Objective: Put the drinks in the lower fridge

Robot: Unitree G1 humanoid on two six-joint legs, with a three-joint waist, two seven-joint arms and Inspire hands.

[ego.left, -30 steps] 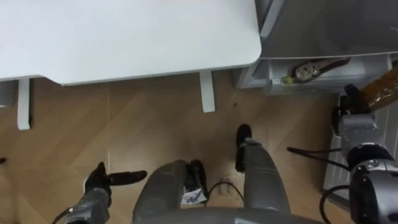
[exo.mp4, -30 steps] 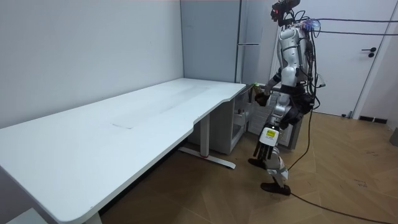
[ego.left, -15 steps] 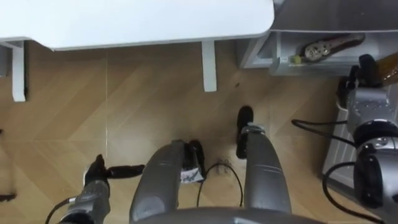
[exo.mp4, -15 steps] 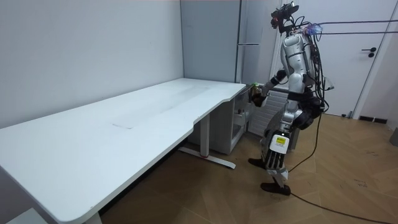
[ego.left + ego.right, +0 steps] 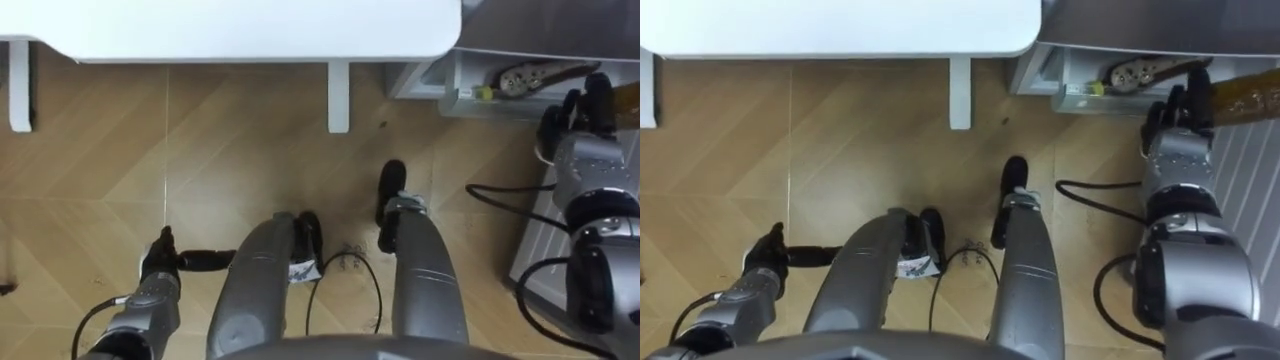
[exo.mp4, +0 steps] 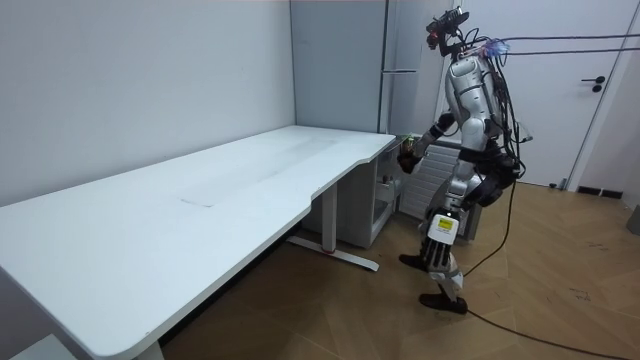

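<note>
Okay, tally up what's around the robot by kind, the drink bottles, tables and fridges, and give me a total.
Drink bottles: 2 (lying bottle in the lower compartment, brown bottle held by the right robot hand)
White tables: 1
Fridges: 1
Total: 4

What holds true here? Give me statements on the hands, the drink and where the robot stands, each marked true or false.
1. The right hand grips a brown bottle. True.
2. The left hand holds a second drink. False: it is open and holds nothing, low beside the left leg.
3. The robot stands far from the fridge. False: it stands right before it, at the end of the white desk.
4. The floor is wood. True.
</note>
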